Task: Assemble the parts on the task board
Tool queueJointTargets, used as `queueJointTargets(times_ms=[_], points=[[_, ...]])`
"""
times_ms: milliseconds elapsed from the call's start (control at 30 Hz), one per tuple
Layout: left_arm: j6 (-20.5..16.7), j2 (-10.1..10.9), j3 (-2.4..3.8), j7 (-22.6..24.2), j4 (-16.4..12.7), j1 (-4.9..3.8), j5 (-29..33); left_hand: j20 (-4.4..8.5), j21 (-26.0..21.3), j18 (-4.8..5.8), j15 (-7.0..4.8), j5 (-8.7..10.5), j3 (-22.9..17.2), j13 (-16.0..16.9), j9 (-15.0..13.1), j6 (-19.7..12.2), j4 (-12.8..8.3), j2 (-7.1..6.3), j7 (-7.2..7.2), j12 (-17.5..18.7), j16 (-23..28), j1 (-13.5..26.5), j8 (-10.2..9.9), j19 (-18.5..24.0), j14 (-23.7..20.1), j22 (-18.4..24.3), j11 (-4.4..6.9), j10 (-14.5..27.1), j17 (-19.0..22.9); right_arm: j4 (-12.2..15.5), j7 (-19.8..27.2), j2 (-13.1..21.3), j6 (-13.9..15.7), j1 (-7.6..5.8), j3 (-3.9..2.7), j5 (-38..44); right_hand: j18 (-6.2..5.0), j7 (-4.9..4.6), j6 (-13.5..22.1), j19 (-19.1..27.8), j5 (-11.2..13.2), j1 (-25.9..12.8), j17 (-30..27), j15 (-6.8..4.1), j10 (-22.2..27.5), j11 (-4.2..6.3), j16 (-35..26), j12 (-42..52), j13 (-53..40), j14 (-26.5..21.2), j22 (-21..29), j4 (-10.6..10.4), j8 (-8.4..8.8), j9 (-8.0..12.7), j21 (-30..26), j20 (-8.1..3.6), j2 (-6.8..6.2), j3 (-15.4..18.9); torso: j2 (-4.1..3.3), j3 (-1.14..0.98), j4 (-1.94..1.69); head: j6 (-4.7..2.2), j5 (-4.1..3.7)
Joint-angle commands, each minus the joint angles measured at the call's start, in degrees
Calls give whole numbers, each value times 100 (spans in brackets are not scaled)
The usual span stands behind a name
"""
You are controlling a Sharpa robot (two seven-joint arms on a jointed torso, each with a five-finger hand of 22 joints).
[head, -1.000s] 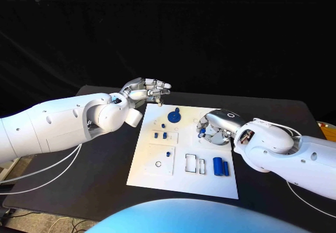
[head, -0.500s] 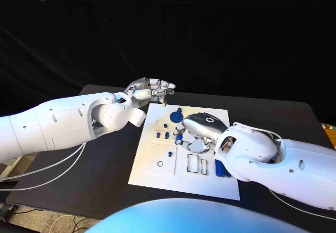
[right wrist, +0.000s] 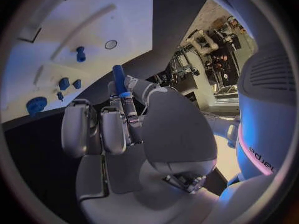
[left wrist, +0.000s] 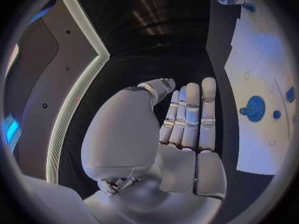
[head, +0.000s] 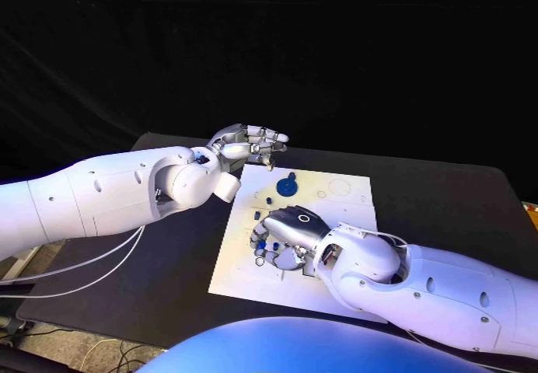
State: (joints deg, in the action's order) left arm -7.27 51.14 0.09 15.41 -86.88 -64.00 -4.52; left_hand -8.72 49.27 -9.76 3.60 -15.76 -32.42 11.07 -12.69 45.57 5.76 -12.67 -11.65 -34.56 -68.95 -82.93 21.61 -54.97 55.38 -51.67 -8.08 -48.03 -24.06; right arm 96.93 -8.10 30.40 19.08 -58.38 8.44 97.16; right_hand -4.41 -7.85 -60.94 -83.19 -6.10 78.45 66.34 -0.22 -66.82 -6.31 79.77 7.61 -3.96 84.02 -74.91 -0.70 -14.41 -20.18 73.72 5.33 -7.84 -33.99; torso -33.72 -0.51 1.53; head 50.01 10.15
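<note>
Black table (head: 471,194) before a dark backdrop (head: 337,70).

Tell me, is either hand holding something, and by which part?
The right hand pinches a blue peg by its lower end, above the board. The left hand holds nothing.

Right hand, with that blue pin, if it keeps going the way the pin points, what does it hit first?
Probably the white task board: the right hand points its blue pin at the board's bare surface, though depth is unclear.
</note>
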Motion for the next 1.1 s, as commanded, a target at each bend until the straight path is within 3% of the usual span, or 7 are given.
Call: queueJointTargets(times_ms=[33,200,633,1100], points=[[78,-13,5,43,-23,-2,-7,-24,11,-80,24,-22,2,-7,9,-37,6,-10,-45,-39,-32,59,30,15,-17,-3,-14,39,-9,-110,114,-67,34,73,6,107,80,-24,33,-35,-38,60,0,-31,-276,217,30,10,-25,186,-470,25,-27,-6,24,-14,25,-9,1,-8,7,-1,47],[79,-15,5,41,-26,-2,-7,-24,11,-80,24,-22,2,-7,9,-37,6,-10,-45,-39,-32,59,30,15,-17,-3,-14,39,-9,-243,108,-129,-19,148,21,108,80,-28,40,-34,-45,58,13,-29,-275,213,37,2,-25,188,-471,30,-26,-8,24,-13,24,-15,3,-4,-1,-1,7],[91,-22,5,35,-7,-2,-7,-24,11,-80,24,-22,2,-7,9,-37,6,-10,-45,-39,-32,59,30,15,-17,-3,-14,39,-9,-422,106,-152,-176,216,57,83,82,-31,43,-37,-45,49,14,-26,-278,210,39,-3,-26,189,-478,28,-27,-11,33,-12,28,-18,2,-9,7,-1,73],[98,-22,5,28,2,-1,-8,-24,11,-80,24,-22,2,-7,9,-37,6,-10,-45,-39,-32,59,30,15,-17,-3,-14,39,-9,-462,141,-174,-195,274,67,62,82,-33,46,-37,-43,40,9,-24,-282,209,39,-7,-27,188,-480,28,-29,-15,34,-10,27,-19,3,-4,2,-1,83]])
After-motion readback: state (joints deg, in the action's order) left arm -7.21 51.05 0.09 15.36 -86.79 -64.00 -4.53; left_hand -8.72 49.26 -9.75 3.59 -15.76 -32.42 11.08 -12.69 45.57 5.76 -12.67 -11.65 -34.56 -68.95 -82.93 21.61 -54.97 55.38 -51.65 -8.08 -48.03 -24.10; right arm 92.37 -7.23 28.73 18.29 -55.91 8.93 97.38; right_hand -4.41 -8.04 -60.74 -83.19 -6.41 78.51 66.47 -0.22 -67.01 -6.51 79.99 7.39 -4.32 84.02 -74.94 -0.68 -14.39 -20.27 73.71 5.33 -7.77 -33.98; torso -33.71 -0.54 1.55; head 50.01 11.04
